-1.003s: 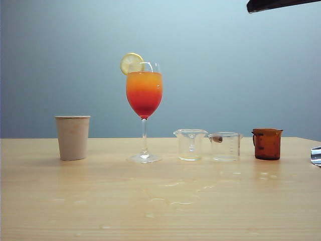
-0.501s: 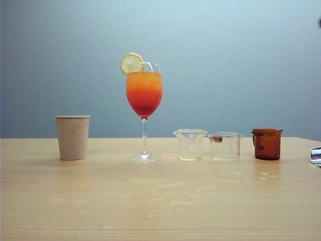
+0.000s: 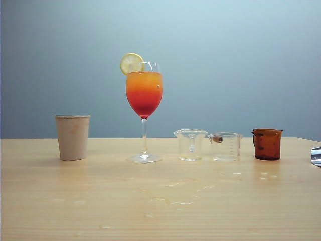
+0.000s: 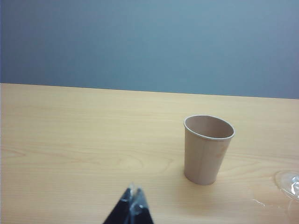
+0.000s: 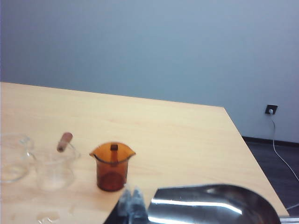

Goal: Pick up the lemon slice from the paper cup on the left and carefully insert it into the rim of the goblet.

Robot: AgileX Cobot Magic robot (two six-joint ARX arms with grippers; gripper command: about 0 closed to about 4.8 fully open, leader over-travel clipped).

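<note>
Left claw (image 4: 132, 205): we see its dark tips pressed together with nothing between them, well above the near desk and clear of the paper cup.
Right claw (image 5: 131, 201): we see its tips meeting, holding nothing, at the near right of the desk, just beside a shiny metal scoop (image 5: 212, 205) and near the amber jug.
Paper cup (image 3: 72, 137): we find it upright on the left of the desk (image 3: 160, 201), well apart from the goblet; its inside looks bare from the left wrist view (image 4: 208, 149).
Goblet (image 3: 144, 108): we see it standing upright right of the paper cup, its drink shading orange down to red.
Lemon slice (image 3: 131, 63): we see it perched on the goblet's rim at the left side, standing on edge above the drink.
Beakers (image 3: 208, 145): we count two short clear ones side by side, right of the goblet; the right-hand one holds a small brown-tipped stick.
Amber jug (image 3: 267, 143): we see it furthest right in the row, apart from the beakers.
Desk surface: we notice wet patches and droplets near the middle, in front of the beakers.
In the way: we see nothing standing between either claw and the goblet.
Writing: we can make out faint graduation marks on one beaker, but cannot read them.
Wall: we see a socket with a cable (image 5: 271, 110) far right.
</note>
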